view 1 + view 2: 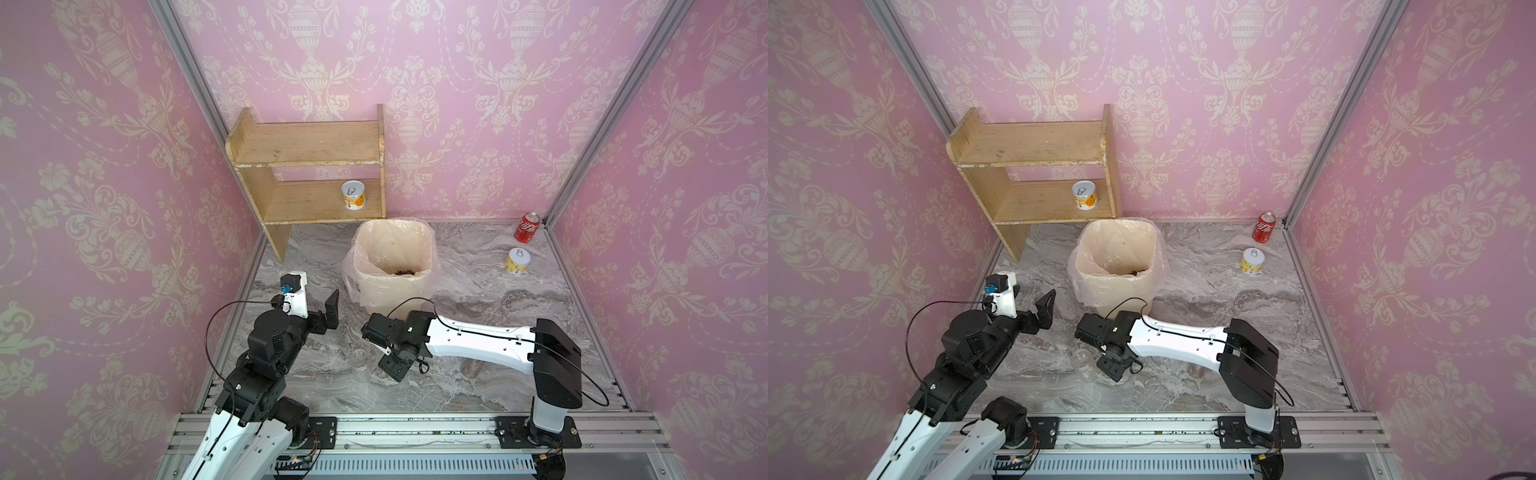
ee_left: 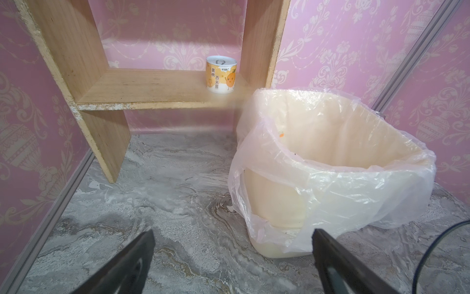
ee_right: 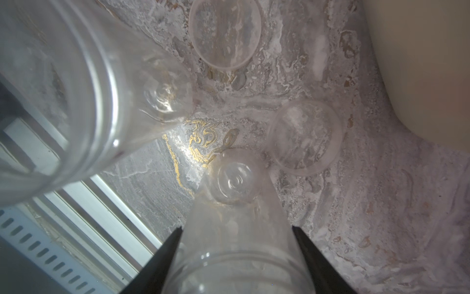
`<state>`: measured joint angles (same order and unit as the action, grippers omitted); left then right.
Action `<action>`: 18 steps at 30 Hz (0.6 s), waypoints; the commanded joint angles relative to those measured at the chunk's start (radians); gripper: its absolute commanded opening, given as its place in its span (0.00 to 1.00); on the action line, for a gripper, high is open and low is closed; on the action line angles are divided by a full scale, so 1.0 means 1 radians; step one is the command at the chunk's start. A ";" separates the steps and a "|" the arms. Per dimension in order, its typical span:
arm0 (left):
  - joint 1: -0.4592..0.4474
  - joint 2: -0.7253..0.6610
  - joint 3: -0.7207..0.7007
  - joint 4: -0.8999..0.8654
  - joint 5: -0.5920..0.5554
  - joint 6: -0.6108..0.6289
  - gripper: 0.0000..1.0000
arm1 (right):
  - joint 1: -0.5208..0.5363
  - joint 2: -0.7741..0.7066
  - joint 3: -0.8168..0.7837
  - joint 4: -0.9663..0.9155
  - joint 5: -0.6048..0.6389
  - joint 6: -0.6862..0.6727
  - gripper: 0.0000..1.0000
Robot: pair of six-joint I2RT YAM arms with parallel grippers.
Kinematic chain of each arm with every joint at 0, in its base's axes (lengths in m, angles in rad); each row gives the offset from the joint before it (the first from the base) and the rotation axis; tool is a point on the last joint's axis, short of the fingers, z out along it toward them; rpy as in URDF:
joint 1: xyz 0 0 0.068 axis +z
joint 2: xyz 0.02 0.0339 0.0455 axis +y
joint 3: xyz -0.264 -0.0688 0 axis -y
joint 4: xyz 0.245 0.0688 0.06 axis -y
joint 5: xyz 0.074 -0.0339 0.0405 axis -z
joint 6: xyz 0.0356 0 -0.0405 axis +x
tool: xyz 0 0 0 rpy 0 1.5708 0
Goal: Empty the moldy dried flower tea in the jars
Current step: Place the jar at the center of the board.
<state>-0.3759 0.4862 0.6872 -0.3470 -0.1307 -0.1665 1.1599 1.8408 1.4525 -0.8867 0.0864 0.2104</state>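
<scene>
My right gripper (image 3: 236,228) is shut on a clear, empty jar (image 3: 235,193), one finger on each side of it. A second clear, empty jar (image 3: 63,89) stands close beside it and shows in both top views (image 1: 360,363) (image 1: 1080,358). Two clear round lids (image 3: 225,33) (image 3: 304,137) lie flat on the marble table. From above, my right gripper (image 1: 380,338) hides the held jar. The brown dried flower tea (image 1: 405,272) (image 1: 1136,272) lies at the bottom of the lined bin (image 1: 428,249). My left gripper (image 2: 232,254) (image 1: 326,311) hangs open and empty, left of the bin.
The bin (image 2: 279,198) with its plastic liner stands at the middle of the table. A wooden shelf (image 1: 307,145) at the back left carries a yellow-white tin (image 1: 353,194) (image 2: 220,74). Another tin (image 1: 518,261) and a red cola can (image 1: 528,227) stand at the back right.
</scene>
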 commanded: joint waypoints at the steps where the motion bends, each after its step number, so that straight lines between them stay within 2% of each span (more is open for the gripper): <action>1: 0.003 0.004 -0.005 -0.002 -0.005 -0.017 0.99 | -0.009 0.004 -0.020 0.017 0.009 0.015 0.63; 9: 0.003 0.002 -0.006 -0.003 -0.006 -0.020 0.99 | -0.012 0.013 -0.032 0.019 0.008 0.021 0.70; 13: 0.003 -0.005 -0.009 -0.010 -0.012 -0.020 0.99 | -0.016 0.011 -0.026 0.008 0.007 0.027 0.83; 18: 0.003 -0.014 -0.013 -0.015 -0.013 -0.021 0.99 | -0.020 0.009 0.000 -0.013 0.007 0.029 0.91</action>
<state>-0.3759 0.4850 0.6872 -0.3473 -0.1307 -0.1734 1.1496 1.8435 1.4395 -0.8688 0.0864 0.2321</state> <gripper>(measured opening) 0.993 0.905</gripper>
